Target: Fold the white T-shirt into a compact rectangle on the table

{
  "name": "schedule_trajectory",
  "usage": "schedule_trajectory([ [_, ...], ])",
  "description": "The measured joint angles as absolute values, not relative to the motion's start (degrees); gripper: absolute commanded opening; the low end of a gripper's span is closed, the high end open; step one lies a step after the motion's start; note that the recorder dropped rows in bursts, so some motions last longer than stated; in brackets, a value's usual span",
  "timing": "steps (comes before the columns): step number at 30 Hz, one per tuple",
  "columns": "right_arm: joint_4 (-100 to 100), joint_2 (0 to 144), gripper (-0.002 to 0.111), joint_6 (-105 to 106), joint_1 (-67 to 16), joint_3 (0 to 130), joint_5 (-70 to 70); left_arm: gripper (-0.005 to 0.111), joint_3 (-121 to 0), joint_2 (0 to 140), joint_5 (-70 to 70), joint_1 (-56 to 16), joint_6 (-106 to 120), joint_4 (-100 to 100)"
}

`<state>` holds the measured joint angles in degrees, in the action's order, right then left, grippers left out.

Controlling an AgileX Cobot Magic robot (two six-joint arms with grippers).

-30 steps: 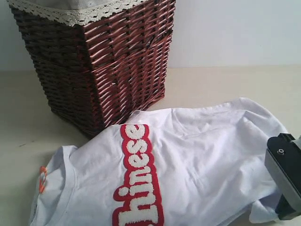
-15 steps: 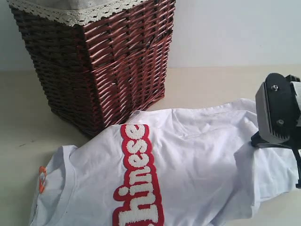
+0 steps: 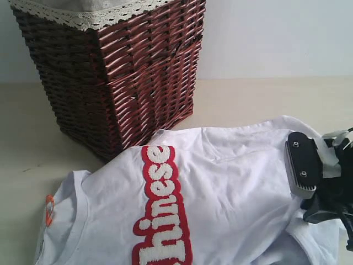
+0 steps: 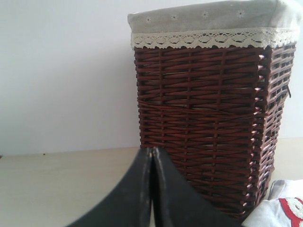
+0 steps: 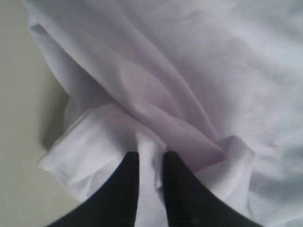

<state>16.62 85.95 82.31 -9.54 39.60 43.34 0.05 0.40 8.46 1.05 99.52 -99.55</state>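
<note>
The white T-shirt [image 3: 220,187] lies on the table [image 3: 248,99], red-outlined letters up, its collar at the lower left. Its right end is folded in over itself. My right gripper [image 3: 317,212] rests low on that fold. In the right wrist view its fingers [image 5: 150,156] stand slightly apart, open, with a ridge of the shirt's cloth [image 5: 189,71] lying between them. My left gripper [image 4: 151,150] is shut and empty, off the shirt. It faces the wicker basket, and a corner of the shirt [image 4: 284,210] shows beside it.
A tall dark brown wicker basket [image 3: 110,72] with a lace-edged liner stands at the back left, just behind the shirt; it fills the right part of the left wrist view [image 4: 203,118]. Bare table [image 4: 57,184] lies to its side. A white wall rises behind.
My right gripper lifted the shirt's right end, carried it inward over the shirt and came down onto it. Its jaws have parted. The left gripper has stayed shut.
</note>
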Motion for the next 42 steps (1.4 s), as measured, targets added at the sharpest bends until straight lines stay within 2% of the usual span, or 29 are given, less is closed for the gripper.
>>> schedule_trajectory([
  [3,16.4,85.9,0.040,81.9,-9.5,39.6,42.3,0.000,0.0,0.4,8.5,1.1,99.5,-99.6],
  [9,17.5,79.2,0.041,81.8,-9.5,39.6,43.4,0.000,0.0,0.4,8.5,1.1,99.5,-99.6],
  [15,22.4,73.1,0.043,81.8,-9.5,39.2,62.3,0.000,0.0,0.4,8.5,1.1,99.5,-99.6],
  [17,23.1,72.9,0.044,81.7,-9.5,37.6,63.9,0.000,0.0,0.4,8.5,1.1,99.5,-99.6],
  [25,22.3,77.3,0.046,79.8,-9.5,30.0,51.4,0.000,0.0,0.4,8.5,1.1,99.5,-99.6],
  [37,21.7,86.1,0.046,79.1,-9.5,29.1,39.8,0.000,0.0,0.4,8.5,1.1,99.5,-99.6],
  [39,21.7,87.9,0.043,79.1,-9.5,29.1,38.9,0.000,0.0,0.4,8.5,1.1,99.5,-99.6],
  [42,21.7,89.9,0.026,79.1,-9.5,29.1,38.0,0.000,0.0,0.4,8.5,1.1,99.5,-99.6],
])
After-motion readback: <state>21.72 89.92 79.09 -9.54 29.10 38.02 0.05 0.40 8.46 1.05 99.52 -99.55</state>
